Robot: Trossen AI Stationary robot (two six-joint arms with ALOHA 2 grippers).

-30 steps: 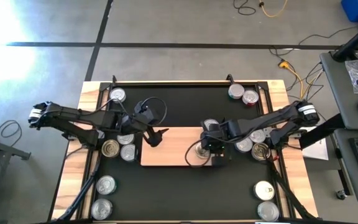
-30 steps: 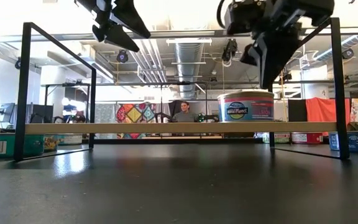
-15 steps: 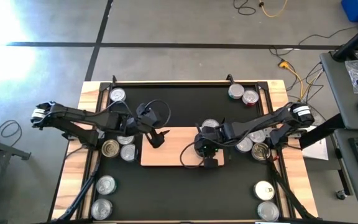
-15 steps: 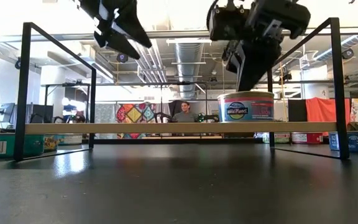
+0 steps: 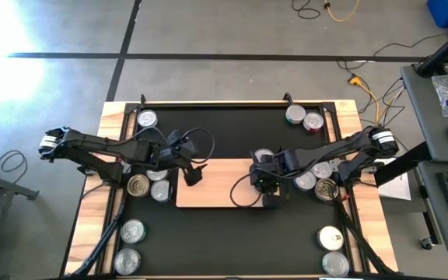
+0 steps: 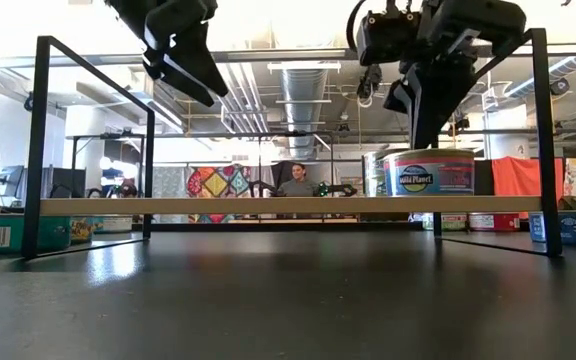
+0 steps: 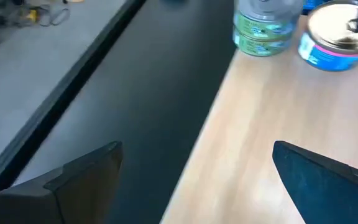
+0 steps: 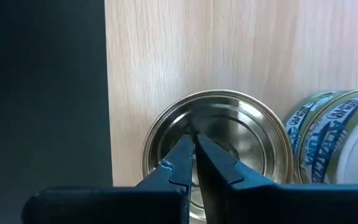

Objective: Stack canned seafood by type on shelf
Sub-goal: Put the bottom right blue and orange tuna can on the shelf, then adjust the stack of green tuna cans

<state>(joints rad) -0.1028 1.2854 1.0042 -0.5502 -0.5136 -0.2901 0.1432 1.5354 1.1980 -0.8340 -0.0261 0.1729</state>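
Right gripper (image 8: 194,163), fingers pressed together, hangs over the shiny top of a blue-labelled tin (image 6: 429,172) at the right end of the shelf (image 5: 208,187), the tips close above or touching the lid; which, I cannot tell. Left gripper (image 5: 194,172) is spread wide and holds nothing, hovering over the shelf's left end at the middle of the high view. That shelf, a light-wood board on thin black frame ends, sits on a black mat (image 5: 232,132) covering the counter (image 5: 111,117), whose pale wood shows along the edges. More tins lie scattered on the mat: a pair (image 5: 303,118) at the upper right, a cluster (image 5: 150,184) left of the shelf, others (image 5: 128,245) at the lower left and lower right (image 5: 332,250). Beside the blue tin stands a stack of two green-labelled tins (image 7: 267,26), on the board at its back edge. From the low view the blue label reads "Wild Planet". Behind the counter lies an open workshop with ceiling ducts, a colourful patterned hanging (image 6: 220,182) and a seated person (image 6: 295,183) far back.
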